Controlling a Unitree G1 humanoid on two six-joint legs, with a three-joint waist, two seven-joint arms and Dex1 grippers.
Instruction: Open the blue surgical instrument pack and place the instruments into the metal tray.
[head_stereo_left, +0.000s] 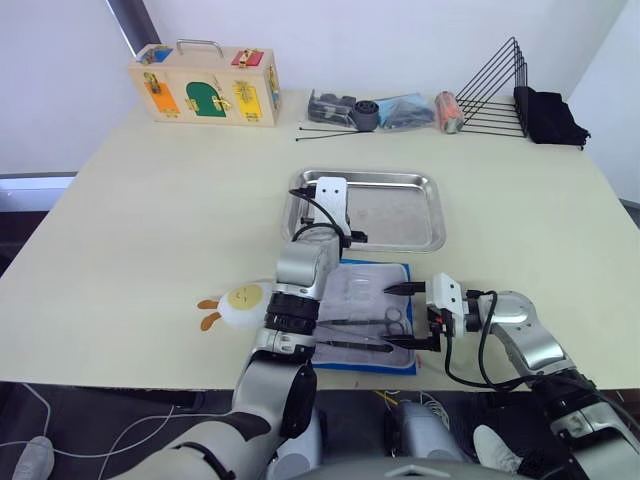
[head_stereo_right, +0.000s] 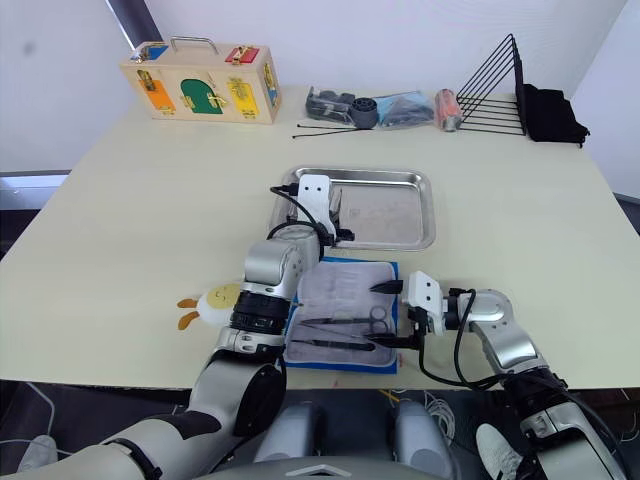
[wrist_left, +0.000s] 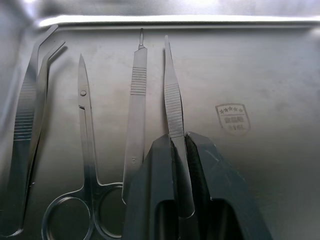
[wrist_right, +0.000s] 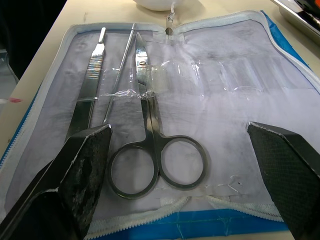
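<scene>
The blue surgical instrument pack (head_stereo_left: 370, 290) lies open near the table's front edge, pale lining up. Scissors (wrist_right: 150, 130), a flat handle (wrist_right: 90, 85) and a thin probe (wrist_right: 120, 70) still sit in its pockets. My right gripper (wrist_right: 178, 129) is open at the pack's right edge, its fingers spread either side of the scissors. The metal tray (head_stereo_left: 437, 215) stands just behind the pack. My left gripper (wrist_left: 178, 137) hovers low over the tray's left part, shut on straight forceps (wrist_left: 174, 105). Bent forceps (wrist_left: 30, 115), scissors (wrist_left: 87, 145) and a scalpel handle (wrist_left: 137, 100) lie in the tray.
A white egg-shaped toy (head_stereo_left: 240, 303) lies left of the pack. At the table's back stand a wooden latch box (head_stereo_left: 205, 88), long black sticks (head_stereo_left: 330, 130), small clutter (head_stereo_left: 380, 110), a black wire rack (head_stereo_left: 495, 90) and a black cloth (head_stereo_left: 550, 115).
</scene>
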